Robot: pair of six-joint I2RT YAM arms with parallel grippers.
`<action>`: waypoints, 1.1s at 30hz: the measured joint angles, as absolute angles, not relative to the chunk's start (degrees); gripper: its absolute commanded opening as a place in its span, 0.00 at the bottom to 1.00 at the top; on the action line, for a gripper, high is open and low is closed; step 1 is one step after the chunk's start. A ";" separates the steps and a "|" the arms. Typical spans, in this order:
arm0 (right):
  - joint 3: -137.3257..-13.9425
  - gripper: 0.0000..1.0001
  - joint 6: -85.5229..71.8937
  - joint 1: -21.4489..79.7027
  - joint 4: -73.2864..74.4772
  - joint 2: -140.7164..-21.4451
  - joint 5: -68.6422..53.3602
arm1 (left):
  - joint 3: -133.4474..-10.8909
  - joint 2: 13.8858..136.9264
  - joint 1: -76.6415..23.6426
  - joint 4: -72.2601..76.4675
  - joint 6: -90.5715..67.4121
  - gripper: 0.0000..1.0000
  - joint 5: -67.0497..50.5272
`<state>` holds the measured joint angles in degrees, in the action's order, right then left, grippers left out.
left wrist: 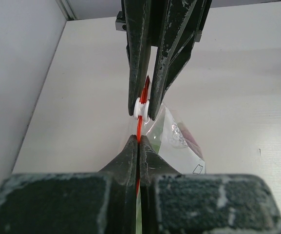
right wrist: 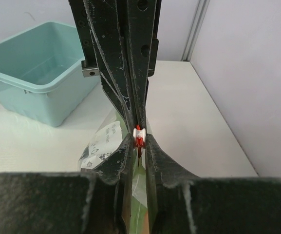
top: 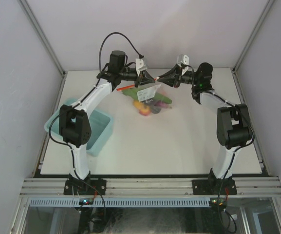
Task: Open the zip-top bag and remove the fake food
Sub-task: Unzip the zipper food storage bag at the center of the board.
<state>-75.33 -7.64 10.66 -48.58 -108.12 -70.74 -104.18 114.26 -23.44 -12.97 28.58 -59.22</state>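
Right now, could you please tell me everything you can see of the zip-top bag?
The zip-top bag is clear, crinkly plastic with a white label, at the far middle of the table, fake food inside. Its red-orange zip strip is held up: the left gripper is shut on the strip, the right gripper pinches the white slider beside it. Unzipped or not, I cannot tell.

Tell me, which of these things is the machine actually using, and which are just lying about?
In the job:
zip-top bag
its white slider
fake food inside it
left pincer
right pincer

Lying about:
light blue bin
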 measured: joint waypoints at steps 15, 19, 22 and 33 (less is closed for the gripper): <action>-78.83 0.47 -4.23 12.45 -38.24 -108.12 -70.81 | -104.18 114.26 -23.88 -12.95 28.62 0.00 -60.49; -78.22 0.62 -6.46 11.57 -38.76 -107.68 -70.04 | -104.18 114.26 -23.88 -13.02 28.67 0.00 -60.49; -76.20 0.63 -7.44 10.41 -38.83 -105.62 -69.01 | -104.18 114.26 -23.81 -13.02 28.67 0.00 -60.53; -75.75 0.43 -12.95 7.44 -41.93 -101.56 -67.64 | -104.18 114.26 -23.66 -13.02 28.67 0.00 -60.64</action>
<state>-75.75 -12.95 7.44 -41.93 -101.56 -67.64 -104.18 114.26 -23.66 -13.02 28.67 -60.64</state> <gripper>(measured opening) 0.489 0.009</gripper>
